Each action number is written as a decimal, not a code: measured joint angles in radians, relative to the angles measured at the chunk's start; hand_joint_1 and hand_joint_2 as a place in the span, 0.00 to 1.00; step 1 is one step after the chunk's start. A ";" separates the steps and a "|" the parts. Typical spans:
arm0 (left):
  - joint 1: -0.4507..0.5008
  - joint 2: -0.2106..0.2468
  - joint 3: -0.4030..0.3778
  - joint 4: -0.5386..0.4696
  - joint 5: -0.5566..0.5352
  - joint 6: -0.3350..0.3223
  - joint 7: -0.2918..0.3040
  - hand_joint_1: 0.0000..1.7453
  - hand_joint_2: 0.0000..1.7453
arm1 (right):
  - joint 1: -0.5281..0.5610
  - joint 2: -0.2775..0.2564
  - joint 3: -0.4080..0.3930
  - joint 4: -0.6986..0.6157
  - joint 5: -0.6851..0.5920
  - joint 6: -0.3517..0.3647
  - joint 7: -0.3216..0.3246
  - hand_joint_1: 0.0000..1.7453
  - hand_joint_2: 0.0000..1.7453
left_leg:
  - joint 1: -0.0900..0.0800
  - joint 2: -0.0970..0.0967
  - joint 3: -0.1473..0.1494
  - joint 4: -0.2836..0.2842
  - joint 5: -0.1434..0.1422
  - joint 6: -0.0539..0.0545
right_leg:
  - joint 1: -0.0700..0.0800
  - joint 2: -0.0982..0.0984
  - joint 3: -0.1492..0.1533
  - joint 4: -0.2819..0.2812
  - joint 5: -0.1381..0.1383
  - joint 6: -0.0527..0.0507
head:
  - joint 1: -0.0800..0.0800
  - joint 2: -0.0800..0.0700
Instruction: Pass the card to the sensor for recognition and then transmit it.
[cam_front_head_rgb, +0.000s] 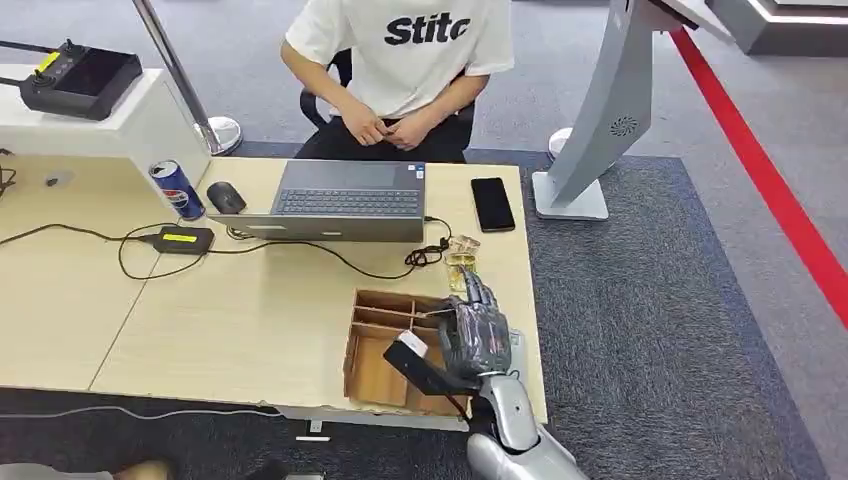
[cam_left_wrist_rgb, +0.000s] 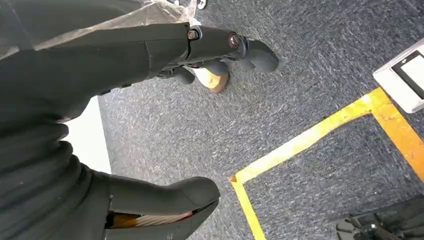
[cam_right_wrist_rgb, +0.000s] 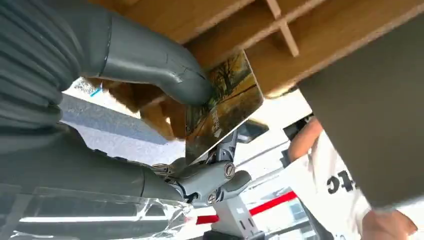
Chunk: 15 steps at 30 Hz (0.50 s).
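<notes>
We see our right robot hand (cam_right_wrist_rgb: 165, 150) pinching the card (cam_right_wrist_rgb: 225, 107) between thumb and fingers, over the cardboard tray (cam_front_head_rgb: 372, 345) at lower centre; the sensor (cam_front_head_rgb: 180, 239) lies right beside the hand at the table's right edge.

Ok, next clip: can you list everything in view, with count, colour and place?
card: 1, autumn-tree picture, pinched in the right robot hand by the organiser
organiser: 1, brown, compartmented, near table edge
laptop: 1, grey, far side of the table
phone: 1, black, right of the laptop
mouse: 1, black, left of the laptop
can: 1, blue, beside the mouse
adapter: 1, black with yellow label, cabled
table: 1, light wood
kiosk stand: 1, grey, right of the table
person: 1, white shirt, seated behind the laptop
right robot hand: 1, dark grey, over the organiser
left robot hand: 1, dark grey, hanging above the carpet, holding nothing
</notes>
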 joint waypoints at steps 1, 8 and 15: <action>0.002 0.000 0.000 0.000 0.001 0.002 -0.003 0.00 1.00 | 0.003 -0.002 -0.003 -0.016 0.011 -0.008 0.006 1.00 1.00 | 0.000 0.000 0.000 0.000 0.000 0.000 | 0.000 0.000 0.000 0.000 0.000 0.000 | 0.000 0.000; 0.008 0.000 0.002 0.000 0.005 0.007 -0.007 0.00 1.00 | 0.016 -0.011 -0.013 -0.073 0.051 -0.025 0.028 1.00 1.00 | 0.000 0.000 0.000 0.000 0.000 0.000 | 0.000 0.000 0.000 0.000 0.000 0.000 | 0.000 0.000; 0.025 0.003 0.018 0.000 0.011 0.013 -0.009 0.00 1.00 | 0.073 -0.064 -0.055 -0.366 0.140 -0.022 0.070 1.00 1.00 | 0.000 0.000 0.000 0.000 0.000 0.000 | 0.000 0.000 0.000 0.000 0.000 0.000 | 0.000 0.000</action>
